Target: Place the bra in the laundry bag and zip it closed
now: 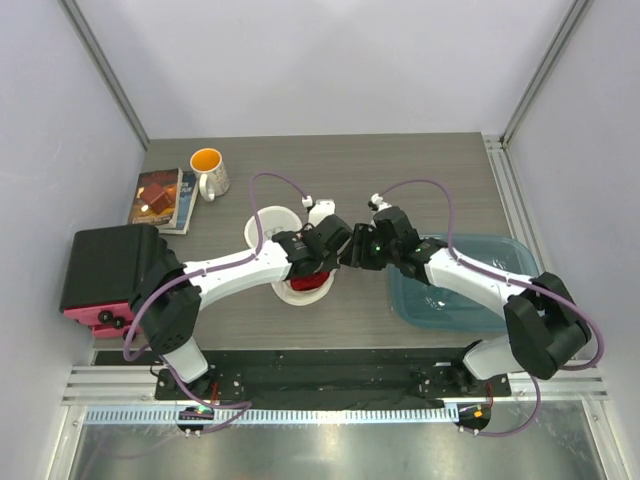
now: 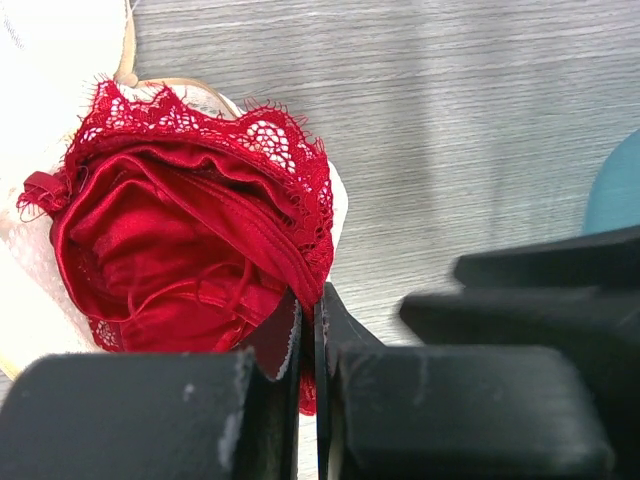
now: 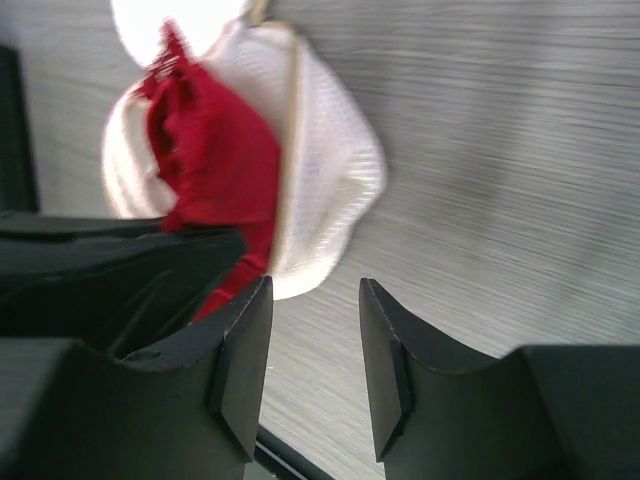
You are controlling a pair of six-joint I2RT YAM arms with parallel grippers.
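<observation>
Left: the left gripper (image 2: 311,318) is clamped tight, pinching the lower hem of the red lace bra (image 2: 180,240) at the bottom centre of the left wrist view.
Right: the right gripper (image 3: 315,300) stands parted, with only bare tabletop showing in the gap. It hangs just to the right of the bundle.
Garment: the red lace bra sits bunched in the open mouth of the laundry bag (image 3: 335,170), with its scalloped trim spilling over the tan rim.
Bag: the white mesh laundry bag lies unzipped at the centre of the overhead view. A round white panel adjoins it toward the top of the frame.
Arms: both wrists meet over the bag at mid-frame, their heads almost touching.
Surface: a grey wood-grain table (image 1: 420,165).
Surroundings: a white mug (image 1: 208,170) with an orange inside stands beside a book (image 1: 160,198) at upper left. A black case (image 1: 105,265) sits at the left edge and a teal tub (image 1: 470,295) at right, under the right forearm.
</observation>
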